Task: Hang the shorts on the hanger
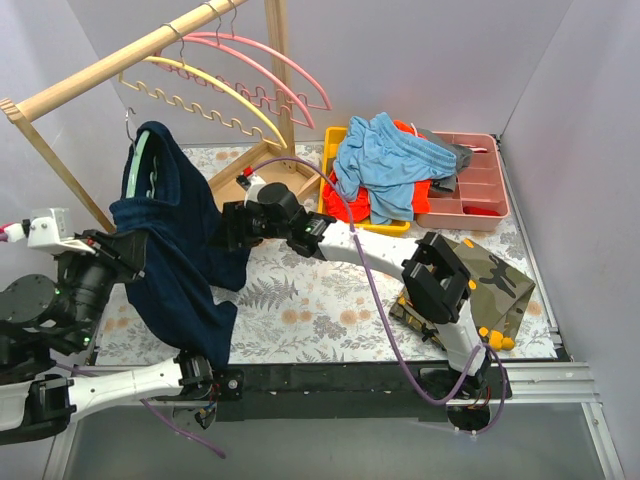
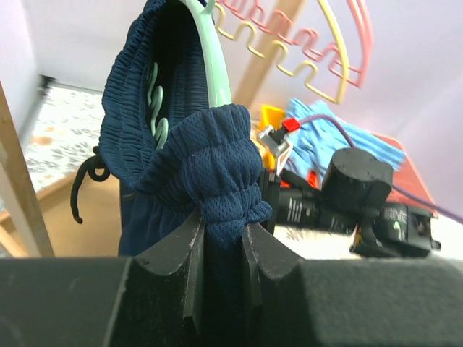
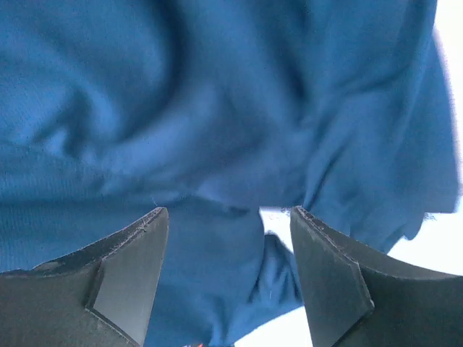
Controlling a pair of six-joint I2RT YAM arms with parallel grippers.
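Shorts [image 2: 224,170] over hanger [image 2: 214,69], waistband clamped in L pincer [image 2: 221,230]; R pincer [image 3: 228,212] apart, alongside.

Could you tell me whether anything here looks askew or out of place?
The shorts hang bunched and lopsided on the hanger, waistband pinched by the left gripper, not spread along it.

Table w/ fern-print cloth [image 1: 320,300], four things resting on it.
Back left: foot of wooden rack [image 1: 228,185]. Back centre-right: yellow tray [image 1: 332,140] & pink compartment tray [image 1: 478,210] side by side, their join hidden under clothes. Front right: camo garment [image 1: 500,285], crumpled, near the table's right edge, just in front of the pink tray.
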